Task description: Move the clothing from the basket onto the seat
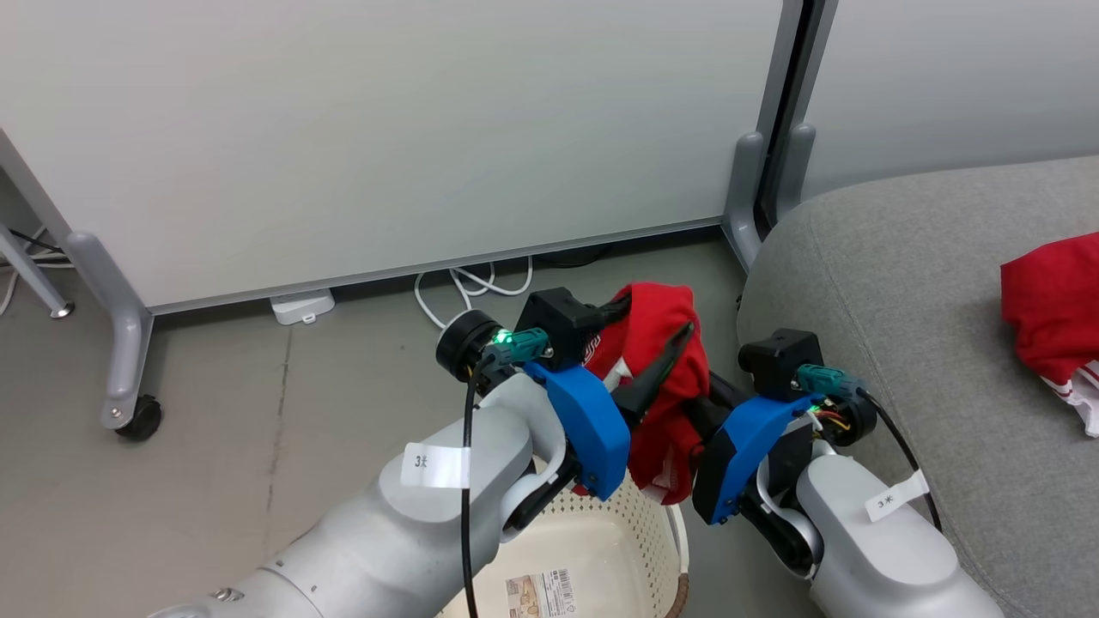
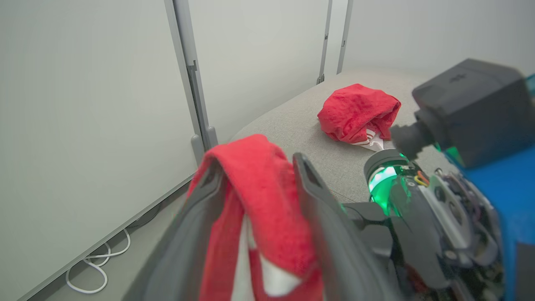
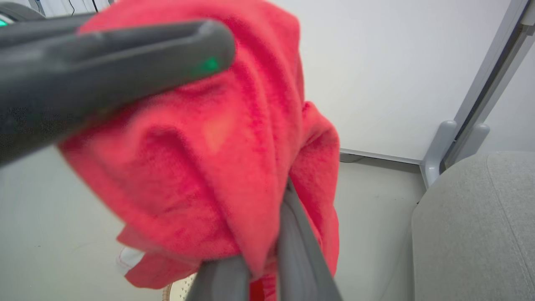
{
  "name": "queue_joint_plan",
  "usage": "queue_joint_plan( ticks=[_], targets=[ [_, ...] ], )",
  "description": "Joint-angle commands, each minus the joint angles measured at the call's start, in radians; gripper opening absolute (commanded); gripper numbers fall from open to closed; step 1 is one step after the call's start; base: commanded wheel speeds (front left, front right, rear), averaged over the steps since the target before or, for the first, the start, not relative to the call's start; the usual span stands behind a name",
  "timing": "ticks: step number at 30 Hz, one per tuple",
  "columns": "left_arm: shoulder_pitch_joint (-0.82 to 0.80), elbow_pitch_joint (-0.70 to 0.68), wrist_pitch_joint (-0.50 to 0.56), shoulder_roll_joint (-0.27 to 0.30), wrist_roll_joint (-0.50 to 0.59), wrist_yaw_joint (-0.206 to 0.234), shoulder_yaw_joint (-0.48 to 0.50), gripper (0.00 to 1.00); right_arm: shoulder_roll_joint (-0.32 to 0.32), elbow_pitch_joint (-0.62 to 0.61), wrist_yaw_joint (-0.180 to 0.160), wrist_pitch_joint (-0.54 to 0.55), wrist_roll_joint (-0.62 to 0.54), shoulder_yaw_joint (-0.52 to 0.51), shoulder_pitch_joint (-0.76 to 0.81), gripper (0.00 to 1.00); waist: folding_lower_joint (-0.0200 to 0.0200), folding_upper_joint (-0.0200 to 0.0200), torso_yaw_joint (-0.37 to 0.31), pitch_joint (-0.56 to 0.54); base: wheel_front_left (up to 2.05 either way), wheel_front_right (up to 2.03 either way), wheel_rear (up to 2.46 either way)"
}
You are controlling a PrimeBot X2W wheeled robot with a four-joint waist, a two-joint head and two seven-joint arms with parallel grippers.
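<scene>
A red garment hangs in the air above the cream basket, just left of the grey seat. My left gripper is open, its fingers spread wide; the cloth drapes over the left finger and hangs between the two. My right gripper comes from below and is shut on a fold of the same garment. One left finger crosses the top of the right wrist view. Another red garment with white trim lies crumpled on the seat.
White partition panels stand behind on grey feet, with a caster at the left. White cables and a power block lie on the floor at their base. A paper label lies in the basket's bottom.
</scene>
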Motion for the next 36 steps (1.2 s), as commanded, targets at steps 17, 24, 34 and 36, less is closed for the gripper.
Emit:
queue_joint_plan(
  ticks=[17, 24, 34, 36],
  targets=[
    [0.272, -0.207, -0.004, 0.131, 0.242, 0.028, 0.318, 1.0, -0.027, -0.018, 0.0, -0.017, -0.006, -0.048, 0.013, 0.0, 0.0, -0.0001, 0.014, 0.016, 0.0, 0.0, 0.0],
    [0.442, -0.343, -0.004, 0.18, 0.376, 0.04, 0.497, 1.0, -0.028, -0.035, 0.0, -0.007, -0.021, -0.077, 0.037, 0.0, 0.0, -0.0001, 0.018, 0.016, 0.0, 0.0, 0.0],
    [0.669, -0.451, -0.004, 0.186, 0.521, 0.032, 0.742, 1.0, -0.031, -0.062, 0.0, 0.008, -0.034, -0.108, 0.066, 0.0, 0.0, -0.0001, 0.022, 0.006, 0.0, 0.0, 0.0],
    [0.694, -0.457, -0.004, 0.176, 0.539, 0.025, 0.778, 1.0, -0.034, -0.066, 0.0, 0.01, -0.036, -0.117, 0.075, 0.0, 0.0, -0.0001, 0.027, 0.006, 0.0, 0.0, 0.0]
  ],
)
